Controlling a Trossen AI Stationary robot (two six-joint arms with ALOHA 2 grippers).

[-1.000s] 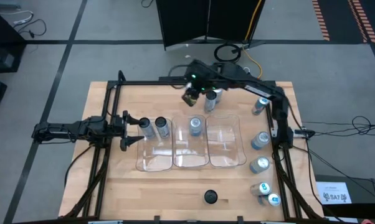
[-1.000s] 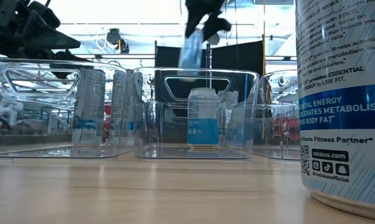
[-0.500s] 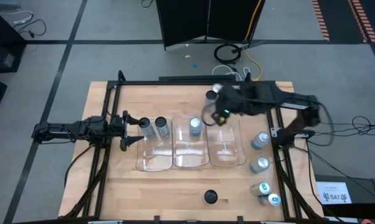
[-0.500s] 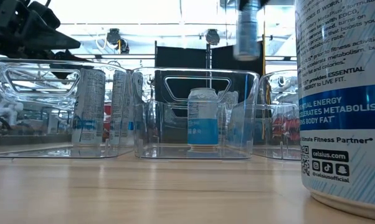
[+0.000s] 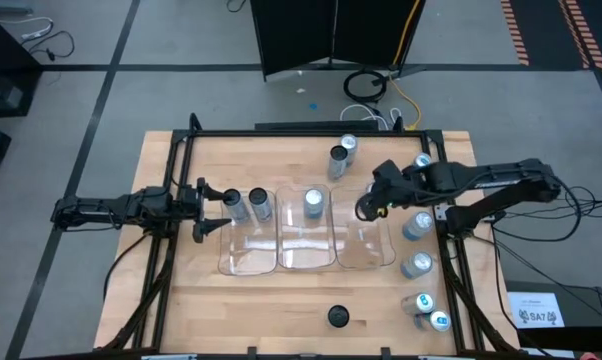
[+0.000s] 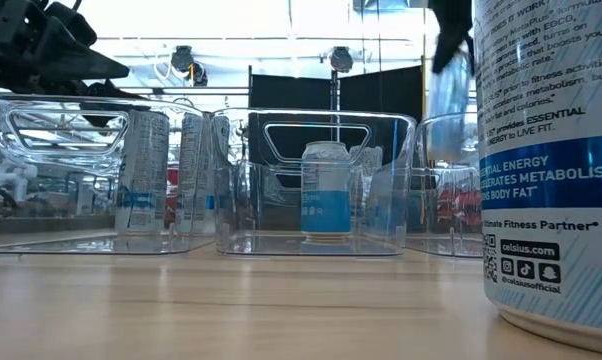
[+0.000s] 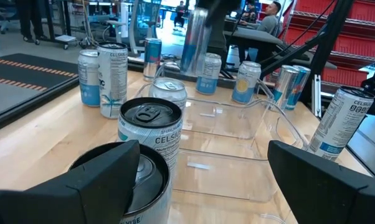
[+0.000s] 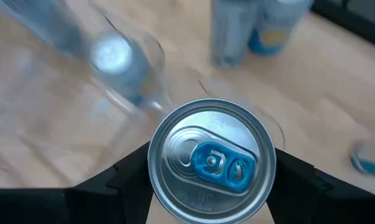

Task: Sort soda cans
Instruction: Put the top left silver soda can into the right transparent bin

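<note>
On a pale wooden worktop (image 5: 281, 310) edged by a black frame stand three clear, rectangular plastic trays (image 5: 306, 243) side by side, their walls glossy with rounded corners and cut-out handles. The soda cans are slim metal cylinders, silver-grey with white and blue print. The left tray holds two upright dark-topped cans (image 5: 249, 205), the middle tray one can with a silver top (image 5: 314, 201), and the right tray (image 5: 366, 250) has no can standing in it. The right pincer (image 5: 371, 205) hangs above the far end of that right tray, its two dark fingers pinching the sides of a held can (image 8: 212, 163); the right wrist view looks straight down on this can's round, brushed-silver lid with a bright blue pull tab. In the low view the can is a blurred shape above the right tray's rim, so how high it hangs is hard to judge. Two more cans (image 5: 341, 155) stand on the far part of the worktop behind the trays, and about six (image 5: 417, 264) line the right edge, though the arm partly covers that row. A small dark round object (image 5: 338, 317) sits alone near the front edge. The left pincer (image 5: 213, 207) waits at the left tray's outer side, its fingers spread wide and gripping nothing, just beside the dark-topped cans.
</note>
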